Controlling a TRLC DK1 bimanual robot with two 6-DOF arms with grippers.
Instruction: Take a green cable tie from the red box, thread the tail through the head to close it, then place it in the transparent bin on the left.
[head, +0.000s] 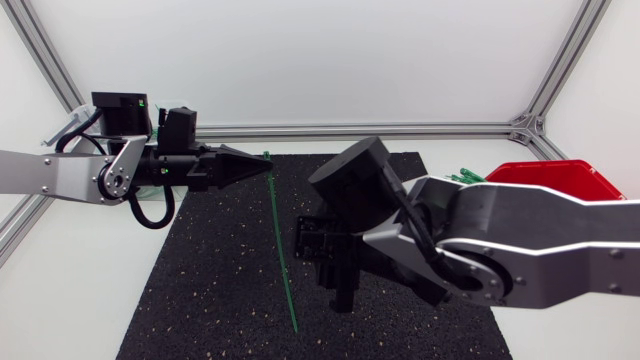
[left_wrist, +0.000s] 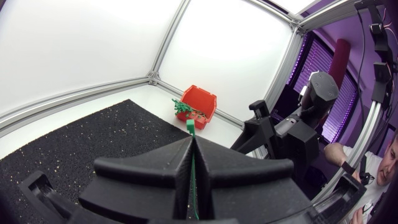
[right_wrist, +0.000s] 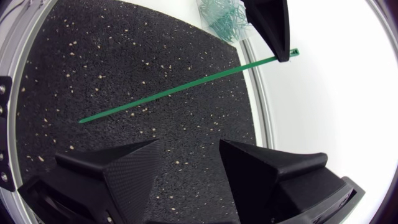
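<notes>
One green cable tie (head: 283, 250) was pinched near its head in the closed left gripper (head: 262, 164). Its long axis ran from the far head to the near-pointing tail, over the black mat (head: 200, 280). The right gripper (right_wrist: 190, 143) gaped wide, holding nothing. One red box (head: 560, 175) stood to the right.

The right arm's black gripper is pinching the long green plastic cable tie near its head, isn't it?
No, the left arm's black gripper is pinching the long green plastic cable tie near its head. The head view shows it.
</notes>
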